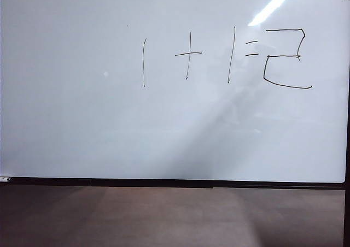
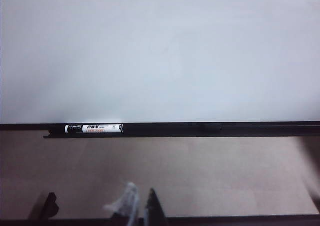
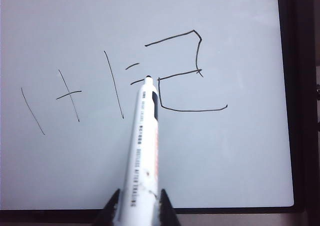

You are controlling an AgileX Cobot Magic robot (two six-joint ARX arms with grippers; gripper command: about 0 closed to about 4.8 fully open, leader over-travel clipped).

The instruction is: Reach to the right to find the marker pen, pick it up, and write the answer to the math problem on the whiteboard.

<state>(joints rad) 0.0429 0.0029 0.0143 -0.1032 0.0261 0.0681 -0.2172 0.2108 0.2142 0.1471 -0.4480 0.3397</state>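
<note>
The whiteboard (image 1: 82, 121) fills the exterior view, and no gripper shows there. The math problem (image 1: 188, 54) reads one plus one equals, with an angular 2 (image 1: 283, 56) drawn after it. In the right wrist view my right gripper (image 3: 137, 206) is shut on the marker pen (image 3: 144, 151), a pale barrel with dark print. Its dark tip points at the board (image 3: 225, 156) between the equals sign and the 2 (image 3: 190, 110); contact cannot be told. My left gripper (image 2: 141, 206) hangs over the brown surface near the board's lower frame, blurred, its fingers close together with nothing between them.
A black pen with a white label (image 2: 93, 129) lies along the board's black lower frame (image 2: 225, 129). Brown tabletop (image 1: 164, 214) runs below the board. The board's black right frame (image 3: 300, 111) stands close to the written 2.
</note>
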